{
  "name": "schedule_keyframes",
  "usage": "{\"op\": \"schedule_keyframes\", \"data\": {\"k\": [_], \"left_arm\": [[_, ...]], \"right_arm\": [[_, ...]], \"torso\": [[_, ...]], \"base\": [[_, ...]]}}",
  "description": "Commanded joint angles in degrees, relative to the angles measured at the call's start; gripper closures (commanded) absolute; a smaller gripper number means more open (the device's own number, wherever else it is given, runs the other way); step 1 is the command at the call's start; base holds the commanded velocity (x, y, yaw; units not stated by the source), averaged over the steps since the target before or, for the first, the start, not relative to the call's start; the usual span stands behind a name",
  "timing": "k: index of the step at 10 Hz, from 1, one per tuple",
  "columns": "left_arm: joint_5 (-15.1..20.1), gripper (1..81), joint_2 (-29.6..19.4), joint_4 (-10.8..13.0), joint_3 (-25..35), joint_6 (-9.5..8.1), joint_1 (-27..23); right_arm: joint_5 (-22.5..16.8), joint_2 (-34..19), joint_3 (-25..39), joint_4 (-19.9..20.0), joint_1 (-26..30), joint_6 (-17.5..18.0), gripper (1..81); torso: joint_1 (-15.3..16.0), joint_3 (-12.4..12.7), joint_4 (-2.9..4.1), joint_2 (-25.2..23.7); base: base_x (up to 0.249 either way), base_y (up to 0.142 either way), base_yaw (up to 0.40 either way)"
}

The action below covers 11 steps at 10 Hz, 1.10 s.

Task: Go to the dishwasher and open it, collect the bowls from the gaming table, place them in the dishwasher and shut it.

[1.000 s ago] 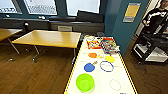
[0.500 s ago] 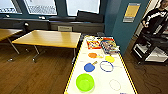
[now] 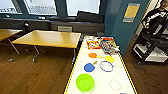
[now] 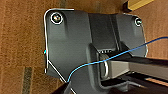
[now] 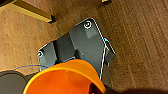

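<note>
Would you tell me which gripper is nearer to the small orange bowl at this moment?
Right. The orange bowl sits right at the right wrist camera, above wooden floor; the left wrist view has no bowl.

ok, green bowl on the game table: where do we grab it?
Take the green bowl by its rim, from above. It sits upright and open near the gaming table end nearest the robot, with bare top around it, so a finger could probably drop inside the wall.

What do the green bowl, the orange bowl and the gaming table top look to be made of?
Green bowl: likely plastic, lime, slightly translucent, with a soft sheen at the rim. Orange bowl: probably plastic too, smooth, evenly coloured, thin-walled, glossy inside. Gaming table: a hard, smooth white top with printed coloured circles and yellow edging; laminate or painted board, I cannot tell which.
</note>
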Motion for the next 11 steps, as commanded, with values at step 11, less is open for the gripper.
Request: {"op": "schedule_keyframes", "data": {"k": [11], "left_arm": [[-3.71,1.0,-49.25,-3.62,54.37,-7.07,-15.07]], "right_arm": [[-0.45,10.33,-11.03,-6.62,-0.74,-0.55,81.1]], "torso": [[0.00,0.02,0.00,0.00]], "base": [[0.000,0.000,0.000]]}}
